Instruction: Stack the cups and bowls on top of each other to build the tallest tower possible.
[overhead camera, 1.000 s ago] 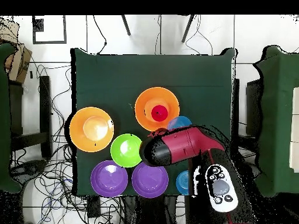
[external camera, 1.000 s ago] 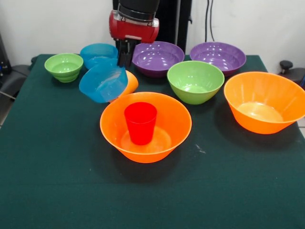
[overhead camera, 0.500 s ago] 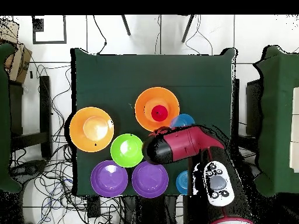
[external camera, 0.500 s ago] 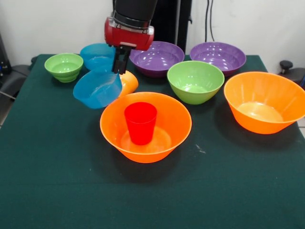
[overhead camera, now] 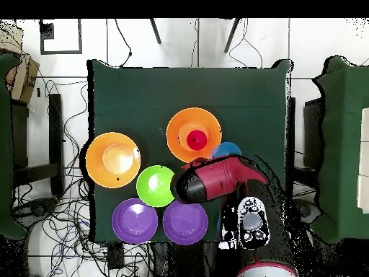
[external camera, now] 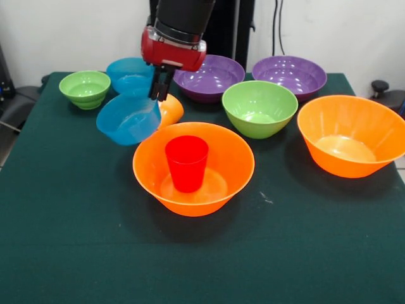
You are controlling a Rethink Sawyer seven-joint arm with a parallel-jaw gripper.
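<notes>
My gripper (external camera: 159,94) is shut on the rim of a small blue bowl (external camera: 128,119), which hangs tilted above the table, left of the large orange bowl (external camera: 193,166). A red cup (external camera: 186,162) stands upright inside that orange bowl. Behind the held bowl an orange cup (external camera: 171,109) lies partly hidden. A second small blue bowl (external camera: 130,73) and a small green bowl (external camera: 85,88) sit at the back left. In the overhead view the arm (overhead camera: 212,180) covers the gripper; the blue bowl (overhead camera: 226,149) peeks out beside the orange bowl (overhead camera: 193,134).
Two purple bowls (external camera: 210,77) (external camera: 289,76) stand along the back edge. A medium green bowl (external camera: 259,107) sits in front of them. A second large orange bowl (external camera: 351,135) is at the right. Green cloth (external camera: 76,240) covers the table.
The held blue bowl has swung slightly left and away from the orange cup. The arm's upper part has shifted a little in the overhead view.
</notes>
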